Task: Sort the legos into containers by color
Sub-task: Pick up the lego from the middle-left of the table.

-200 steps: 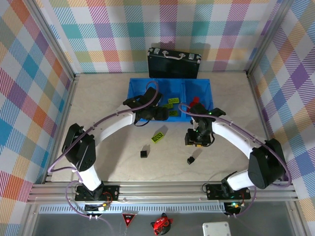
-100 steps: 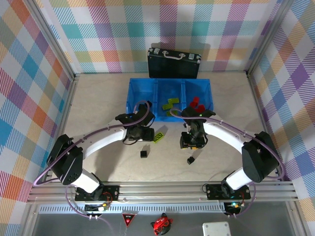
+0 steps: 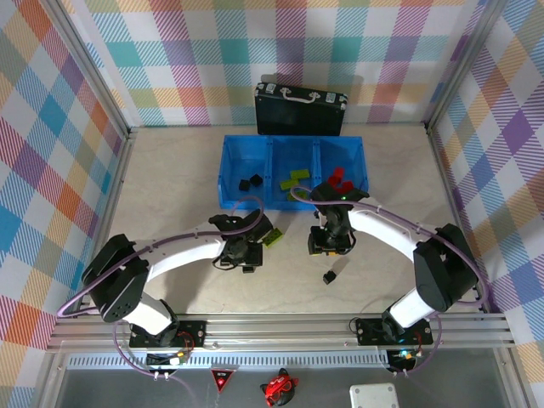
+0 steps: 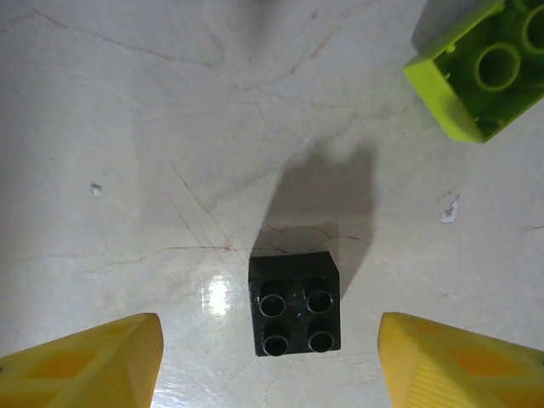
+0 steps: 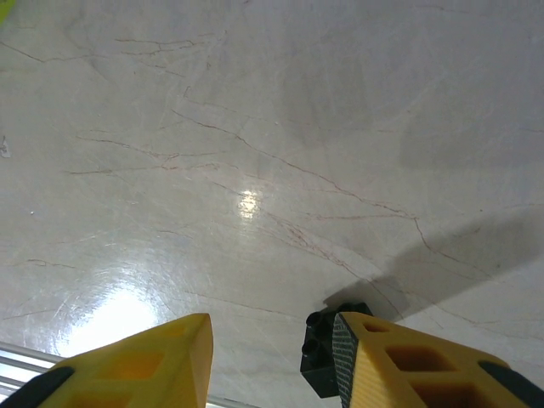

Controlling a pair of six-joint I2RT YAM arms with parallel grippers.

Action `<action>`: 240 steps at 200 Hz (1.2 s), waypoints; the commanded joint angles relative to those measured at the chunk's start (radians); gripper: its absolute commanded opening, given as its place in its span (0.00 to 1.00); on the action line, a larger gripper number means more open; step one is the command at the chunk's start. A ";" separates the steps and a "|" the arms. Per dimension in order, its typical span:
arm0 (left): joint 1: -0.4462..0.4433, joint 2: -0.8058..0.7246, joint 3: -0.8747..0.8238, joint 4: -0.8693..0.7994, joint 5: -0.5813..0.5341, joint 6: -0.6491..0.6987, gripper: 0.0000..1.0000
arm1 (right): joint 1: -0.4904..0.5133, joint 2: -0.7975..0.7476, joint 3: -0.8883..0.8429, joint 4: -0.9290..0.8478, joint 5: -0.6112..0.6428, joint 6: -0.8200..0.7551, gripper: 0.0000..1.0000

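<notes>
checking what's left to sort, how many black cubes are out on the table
2. One black cube lies between the left tool's open fingers. Another black cube sits beside the right tool. More may be hidden.

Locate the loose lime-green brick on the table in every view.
Top external: the lime-green brick lies in front of the blue bin, beside the left gripper.
Left wrist: upper right corner.
Right wrist: a lime sliver in the top left corner, possibly it.
Shared landmark: the left gripper.
</notes>
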 commanded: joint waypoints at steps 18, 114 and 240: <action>-0.031 0.067 -0.019 0.028 0.000 -0.080 0.62 | 0.009 0.009 0.023 -0.003 -0.003 -0.039 0.43; -0.037 0.089 -0.052 0.060 0.006 -0.106 0.43 | 0.009 0.020 0.003 0.017 -0.015 -0.046 0.43; -0.037 0.041 -0.023 0.004 -0.028 -0.092 0.35 | 0.010 0.031 0.018 0.005 -0.017 -0.052 0.43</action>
